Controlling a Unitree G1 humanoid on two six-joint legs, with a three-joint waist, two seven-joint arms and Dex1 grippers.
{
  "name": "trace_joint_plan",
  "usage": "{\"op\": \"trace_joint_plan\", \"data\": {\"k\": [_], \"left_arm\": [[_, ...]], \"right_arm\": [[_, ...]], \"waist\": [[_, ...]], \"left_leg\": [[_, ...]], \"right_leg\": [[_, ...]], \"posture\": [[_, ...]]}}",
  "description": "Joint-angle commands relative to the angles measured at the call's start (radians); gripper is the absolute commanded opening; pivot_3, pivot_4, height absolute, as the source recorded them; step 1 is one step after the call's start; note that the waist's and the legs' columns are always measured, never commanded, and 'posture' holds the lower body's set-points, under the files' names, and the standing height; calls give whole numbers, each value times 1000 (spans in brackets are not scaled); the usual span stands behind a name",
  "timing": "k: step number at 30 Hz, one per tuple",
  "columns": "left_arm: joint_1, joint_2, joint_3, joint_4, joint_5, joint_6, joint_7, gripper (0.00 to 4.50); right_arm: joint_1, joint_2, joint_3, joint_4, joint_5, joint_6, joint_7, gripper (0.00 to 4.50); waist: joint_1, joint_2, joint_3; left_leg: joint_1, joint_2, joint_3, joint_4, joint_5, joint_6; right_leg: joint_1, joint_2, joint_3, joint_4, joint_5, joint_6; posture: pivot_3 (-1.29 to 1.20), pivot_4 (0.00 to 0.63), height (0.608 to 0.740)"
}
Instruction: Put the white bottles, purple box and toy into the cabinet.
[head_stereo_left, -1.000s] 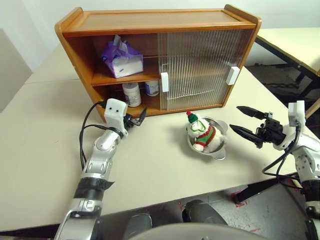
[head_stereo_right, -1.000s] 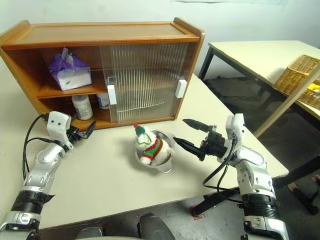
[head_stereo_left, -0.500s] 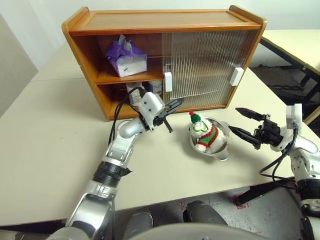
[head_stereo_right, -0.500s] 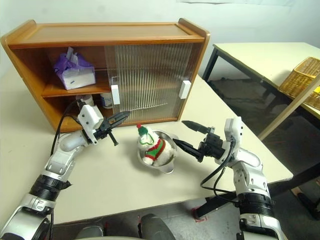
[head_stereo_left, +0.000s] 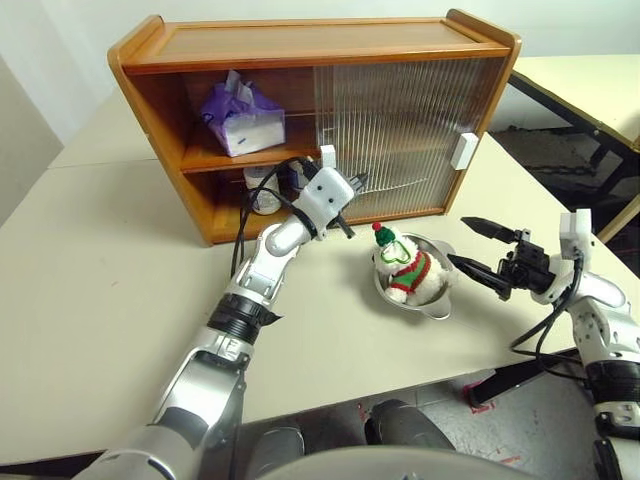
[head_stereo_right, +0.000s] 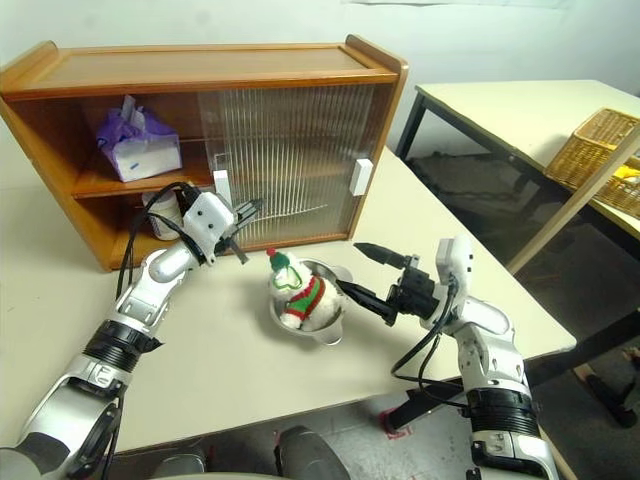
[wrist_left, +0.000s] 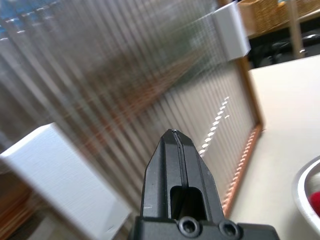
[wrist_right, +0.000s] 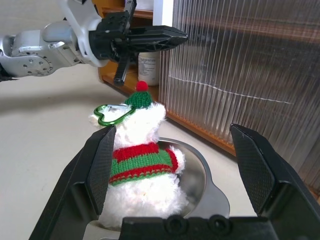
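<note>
Standing on a cream worktop (head_stereo_left: 90, 270), the brown wooden cabinet (head_stereo_left: 300, 45) shelves the lilac tissue pack (head_stereo_left: 240, 118); the striped-sweater plush toy (head_stereo_left: 407, 267) sits in a steel bowl (head_stereo_left: 438, 300). The left end effector (head_stereo_left: 355, 183) is pinched together by the white door handle (wrist_left: 65, 182); the right end effector (wrist_right: 182, 165) gapes beside the bowl. A wicker basket (head_stereo_right: 600, 155) sits on the far table.

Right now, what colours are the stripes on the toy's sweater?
Red and green stripes on the toy, clearest in the right wrist view.

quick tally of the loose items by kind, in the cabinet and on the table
white bottles: 2, on the cabinet's lower level
purple box: 1, on the shelf
toy: 1, in the steel bowl
steel bowl: 1, on the table
total: 5
</note>
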Motion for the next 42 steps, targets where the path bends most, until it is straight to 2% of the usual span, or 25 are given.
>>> {"op": "trace_joint_plan", "data": {"k": [1,21,29,37,42], "left_arm": [[6,14,14,4,23,25,24,22],[113,89,69,-83,33,60,113,22],[153,134,143,-84,21,41,155,22],[214,242,245,-101,-12,32,171,22],[243,252,300,-108,-45,47,196,22]], "right_arm": [[-6,-4,13,-23,-13,15,-5,4500],[-9,2,40,-52,-14,47,-8,4500],[12,1,36,-61,-10,50,-11,4500],[27,-6,35,-77,-7,57,-14,4500],[20,-8,37,-70,-7,62,-9,4500]], "waist": [[-1,0,0],[-8,0,0],[-9,0,0],[-26,0,1],[-30,-1,2]], "left_leg": [[0,0,0,0,0,0],[1,0,0,0,0,0],[1,0,0,-1,0,0],[2,0,0,-3,0,0],[5,0,0,-3,1,-1]], "right_leg": [[0,0,0,0,0,0],[0,0,0,-1,1,-2],[-1,0,0,-1,1,-3],[-2,0,-1,0,2,-3],[-3,0,-1,3,2,-2]], "posture": [[-219,0,740],[-199,0,740],[-199,0,740],[-184,0,740],[-167,0,740]]}}
